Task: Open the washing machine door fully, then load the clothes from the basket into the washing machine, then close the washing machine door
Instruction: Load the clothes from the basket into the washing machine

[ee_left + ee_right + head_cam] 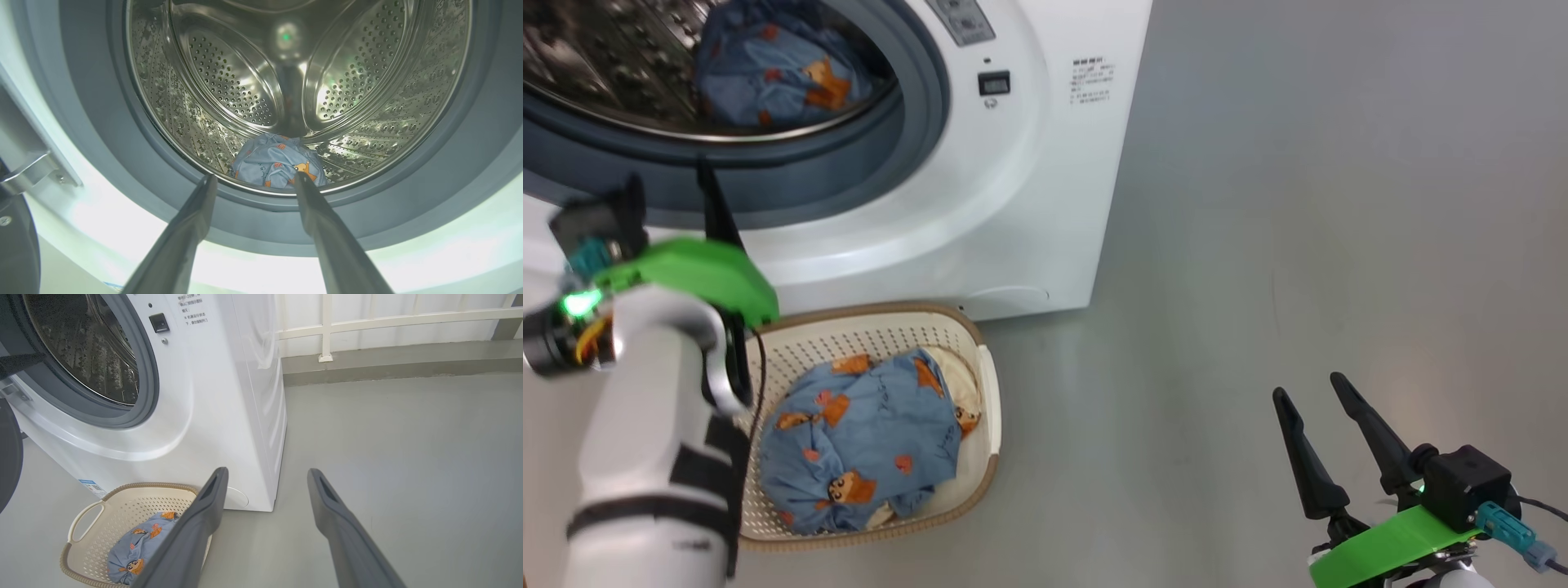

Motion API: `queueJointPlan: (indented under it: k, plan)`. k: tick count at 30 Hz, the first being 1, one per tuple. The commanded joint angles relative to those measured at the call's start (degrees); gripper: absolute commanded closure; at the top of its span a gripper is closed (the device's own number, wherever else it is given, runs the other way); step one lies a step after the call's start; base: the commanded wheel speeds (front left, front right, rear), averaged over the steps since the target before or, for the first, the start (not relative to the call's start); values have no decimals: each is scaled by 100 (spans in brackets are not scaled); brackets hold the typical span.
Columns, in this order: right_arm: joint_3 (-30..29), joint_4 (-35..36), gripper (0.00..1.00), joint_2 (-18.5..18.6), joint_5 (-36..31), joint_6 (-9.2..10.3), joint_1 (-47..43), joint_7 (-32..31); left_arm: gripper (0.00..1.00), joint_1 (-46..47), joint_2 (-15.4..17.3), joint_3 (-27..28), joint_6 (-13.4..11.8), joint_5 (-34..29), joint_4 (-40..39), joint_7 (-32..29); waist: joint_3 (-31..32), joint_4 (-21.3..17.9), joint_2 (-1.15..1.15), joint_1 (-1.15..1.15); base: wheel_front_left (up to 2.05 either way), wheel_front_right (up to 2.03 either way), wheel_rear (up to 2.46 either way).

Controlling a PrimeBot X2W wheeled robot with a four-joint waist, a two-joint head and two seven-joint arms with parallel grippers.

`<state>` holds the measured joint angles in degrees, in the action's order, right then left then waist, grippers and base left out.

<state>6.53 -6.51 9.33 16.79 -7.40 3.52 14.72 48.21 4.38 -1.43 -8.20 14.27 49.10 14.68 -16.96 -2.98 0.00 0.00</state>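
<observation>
Large white front-loading washing machine point(1029, 204): mouth standing open, one blue bear-print bundle point(278, 161) lying at the front lip of its steel perforated drum point(229, 81).

Small cream perforated plastic basket point(990, 384): on the floor against the machine's base, holding a second blue bear-print garment point(866, 441) over cream cloth. I judge it light, soft and limp; I would pinch a raised top fold.

Left gripper point(254, 176): released, empty, at the drum mouth. Right gripper point(1307, 384): released, over bare floor.

concealed and cropped items
head view: left arm point(645, 457) hides basket point(988, 392) left side; drum point(605, 65) cut by top edge; machine point(1029, 204) label print point(1092, 82) too small to read. right wrist view: door point(7, 457) cropped at left edge.
</observation>
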Motion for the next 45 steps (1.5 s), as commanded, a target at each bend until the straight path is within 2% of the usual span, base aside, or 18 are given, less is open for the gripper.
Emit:
queueJointPlan:
  k: [1, 16, 23, 30, 41, 45]
  plan:
    - [107, 100, 0, 32, -34, -9, -12, 28, 0, -200, 199, 144, 51, -72, -243, 31, 181, 60, 0, 0, 0, 0, 0]
    - [172, -44, 0, 9, -53, -9, -267, 28, 0, -2593, -12, 319, 356, -180, -1639, 32, 1005, 68, 0, 0, 0, 0, 0]
    - [151, -84, 0, 28, -75, -9, -417, 28, 0, -3769, -61, 430, 342, -391, -2693, 32, 1315, 101, 0, 0, 0, 0, 0]
    - [152, -106, 0, 69, -78, -9, -534, 28, 0, -4700, -132, 630, 316, -248, -3492, 32, 1573, 76, 0, 0, 0, 0, 0]
    - [27, -67, 0, 48, -113, -9, -656, 28, 0, -5538, -148, 659, 299, -41, -4130, 32, 1788, 48, 0, 0, 0, 0, 0]
    - [-13, -64, 0, 31, -132, -9, -689, 28, 0, -5704, -149, 684, 475, -41, -4421, 32, 1843, 48, 0, 0, 0, 0, 0]
